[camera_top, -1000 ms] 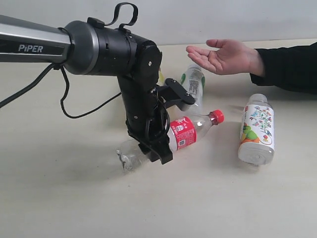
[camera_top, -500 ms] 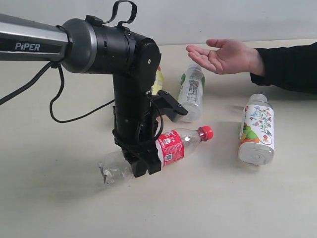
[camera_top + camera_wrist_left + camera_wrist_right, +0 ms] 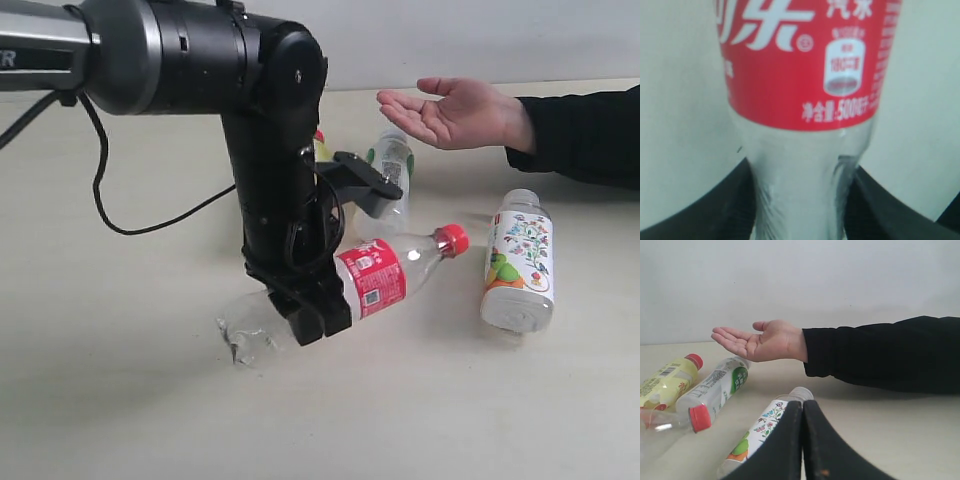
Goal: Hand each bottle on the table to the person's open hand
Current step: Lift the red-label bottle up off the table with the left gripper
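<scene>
Left gripper (image 3: 310,315) pinches the red-label bottle (image 3: 375,280) on its clear lower body. Bottle is tilted, red cap end higher, well apart from the open hand (image 3: 450,112). Right gripper (image 3: 802,440) is pressed together, empty. Floral bottle (image 3: 518,260), white-green bottle (image 3: 392,180) and yellow bottle (image 3: 665,382) lie on the tabletop (image 3: 120,400).

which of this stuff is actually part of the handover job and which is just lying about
Job: red-label bottle in left gripper; yellow bottle; white-green label bottle; floral bottle; open hand.
Not the job: black cable; shut right gripper.
</scene>
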